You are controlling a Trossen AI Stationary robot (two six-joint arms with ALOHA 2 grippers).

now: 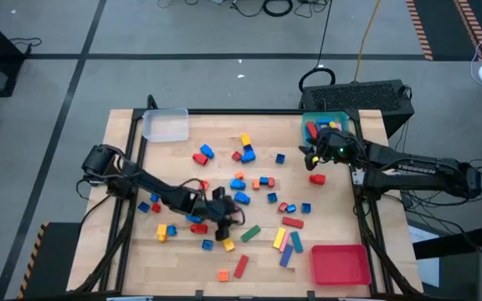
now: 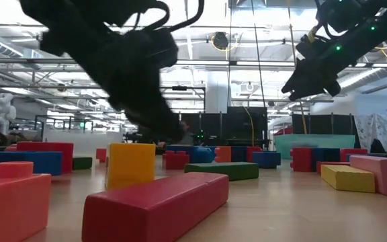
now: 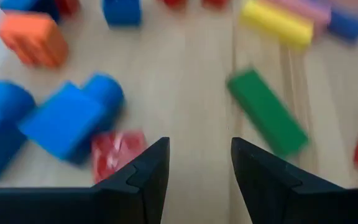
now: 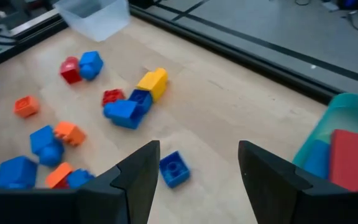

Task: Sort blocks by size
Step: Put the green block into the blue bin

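- Room: grey floor with cables, an open hall with ceiling lights beyond; a wooden table (image 1: 182, 259) carries everything.
- Blocks (image 1: 249, 188): dozens scattered over the middle and near half of the table, red, blue, yellow, green, orange and pink; long bars lie grouped near the red tray.
- Clear tray (image 1: 166, 125): far left corner of the table.
- Teal tray (image 1: 323, 124): far right corner, with red and blue blocks inside.
- Red tray (image 1: 340, 264): near right corner.
- Left pincer (image 1: 224, 224): low over the near middle of the table, fingers apart with bare wood between them, gripping nothing; a small red block (image 3: 118, 151) lies just beside one finger and a green bar (image 3: 267, 112) ahead.
- Right pincer (image 1: 311, 156): raised beside the teal tray, fingers spread and empty; a blue block (image 4: 174, 168) lies on the table below.
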